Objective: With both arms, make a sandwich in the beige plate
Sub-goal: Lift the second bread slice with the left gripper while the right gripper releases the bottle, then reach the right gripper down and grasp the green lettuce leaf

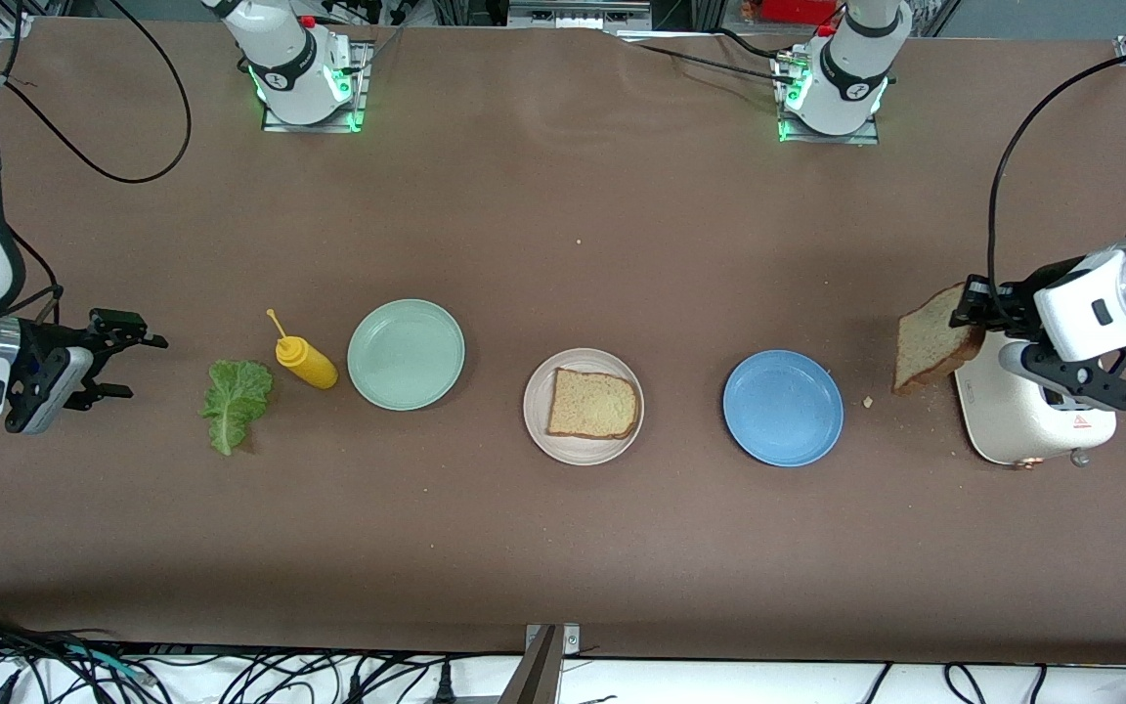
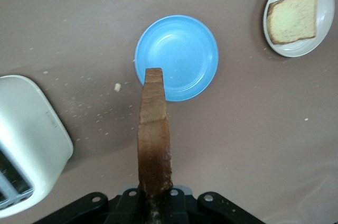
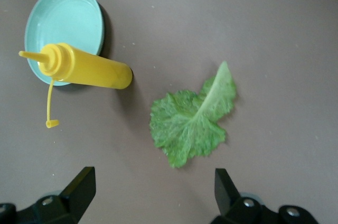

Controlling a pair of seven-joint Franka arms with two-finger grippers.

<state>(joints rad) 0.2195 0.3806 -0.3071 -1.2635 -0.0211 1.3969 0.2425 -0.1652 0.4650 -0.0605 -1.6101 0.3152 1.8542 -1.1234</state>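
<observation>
The beige plate [image 1: 575, 451] [image 2: 303, 49] lies mid-table with one bread slice [image 1: 592, 404] [image 2: 292, 18] flat on it. My left gripper [image 1: 972, 305] [image 2: 155, 203] is shut on a second bread slice [image 1: 932, 340] [image 2: 154, 145], held on edge in the air over the table between the toaster and the blue plate. A ruffled green lettuce leaf [image 1: 236, 401] [image 3: 190, 121] lies on the table toward the right arm's end. My right gripper [image 1: 138, 367] [image 3: 153, 182] hangs open just beside the leaf, with nothing between its fingers.
A white toaster [image 1: 1017, 420] [image 2: 26, 139] stands at the left arm's end, with crumbs beside it. A blue plate [image 1: 783, 408] [image 2: 177, 55] lies between the toaster and the beige plate. A mint-green plate [image 1: 406, 353] [image 3: 63, 20] and a yellow mustard bottle [image 1: 306, 360] [image 3: 84, 68] sit by the lettuce.
</observation>
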